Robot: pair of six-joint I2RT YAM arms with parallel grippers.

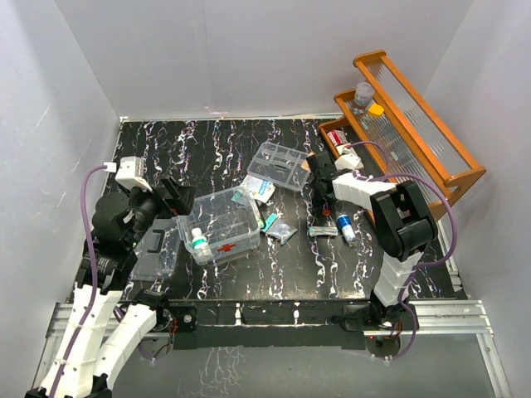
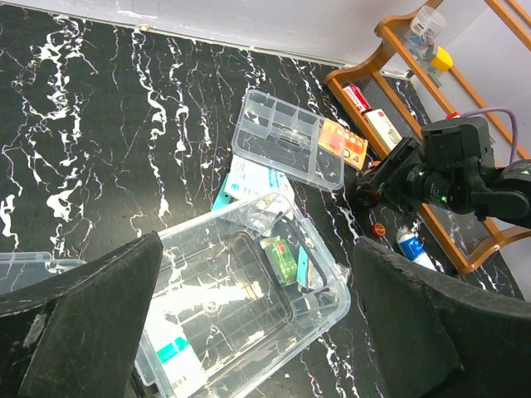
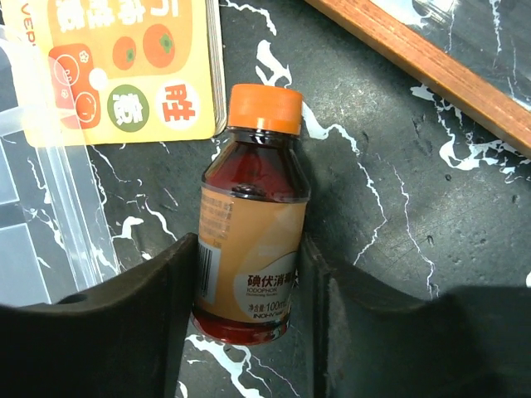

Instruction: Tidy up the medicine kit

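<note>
The medicine kit (image 1: 222, 224) is a clear box with a red mark on its front, open at the table's centre-left. Inside it is a white bottle (image 2: 176, 356); a green packet (image 2: 280, 254) and a teal strip lie outside, by its right wall. Its clear lid (image 1: 158, 249) lies flat to its left. My left gripper (image 2: 257, 274) is open and empty, hovering over the kit's left side (image 1: 178, 199). My right gripper (image 3: 249, 249) is shut on a brown iodophor bottle (image 3: 249, 240) with an orange cap, which lies on the table beside a clear divider tray (image 1: 280, 164).
An orange printed card (image 3: 124, 66) rests partly under the divider tray's edge. A blue-and-white tube (image 1: 346, 228), sachets (image 1: 280, 230) and a teal-and-white box (image 1: 260, 189) lie around the kit. An orange-brown wooden rack (image 1: 415, 124) with items stands at the back right.
</note>
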